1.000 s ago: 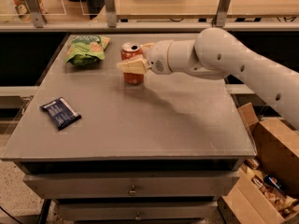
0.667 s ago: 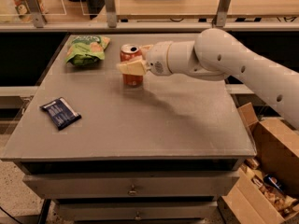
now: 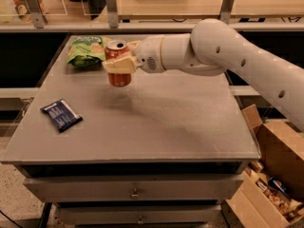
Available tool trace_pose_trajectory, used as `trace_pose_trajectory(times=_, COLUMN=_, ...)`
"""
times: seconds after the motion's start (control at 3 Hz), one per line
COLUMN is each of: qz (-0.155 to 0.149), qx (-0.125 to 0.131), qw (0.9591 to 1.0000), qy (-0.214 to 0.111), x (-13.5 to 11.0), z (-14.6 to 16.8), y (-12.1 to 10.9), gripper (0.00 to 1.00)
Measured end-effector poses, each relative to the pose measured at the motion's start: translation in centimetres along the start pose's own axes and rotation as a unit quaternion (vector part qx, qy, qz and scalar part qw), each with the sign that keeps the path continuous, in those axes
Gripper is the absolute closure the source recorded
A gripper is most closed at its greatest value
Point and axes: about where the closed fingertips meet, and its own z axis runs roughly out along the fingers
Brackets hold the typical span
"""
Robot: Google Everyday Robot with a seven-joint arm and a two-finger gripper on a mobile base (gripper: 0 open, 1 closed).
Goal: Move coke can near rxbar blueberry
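The coke can (image 3: 118, 79), red-orange with a silver top, is upright at the back left of the grey table (image 3: 171, 127). My gripper (image 3: 118, 61) is shut on the coke can, its cream fingers (image 3: 119, 65) clasping the can's middle, with the white arm reaching in from the right. The rxbar blueberry (image 3: 61, 114), a flat dark navy wrapper, lies near the table's front left edge, well apart from the can and down-left of it. I cannot tell whether the can's base touches the table.
A green crinkled snack bag (image 3: 85, 51) lies at the back left corner, just left of the can. Open cardboard boxes (image 3: 280, 175) stand on the floor at the right. Drawers (image 3: 135, 191) sit under the table. A shelf rail runs behind.
My gripper has carried the coke can to the left, closer to the green bag. The rxbar and the bag have not moved.
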Motion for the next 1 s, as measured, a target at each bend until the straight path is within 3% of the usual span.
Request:
trace_pose_trajectory(times=0.67, qz=-0.033, qx=-0.084, qw=0.9959, qy=-0.012, x=-2.8, z=5.4, y=6.1, gripper=1.0)
trace_pose_trajectory(times=1.0, qz=-0.042, qx=-0.103, qw=0.9938, qy=-0.002, x=-2.3, z=7.6, y=7.7, gripper=1.0)
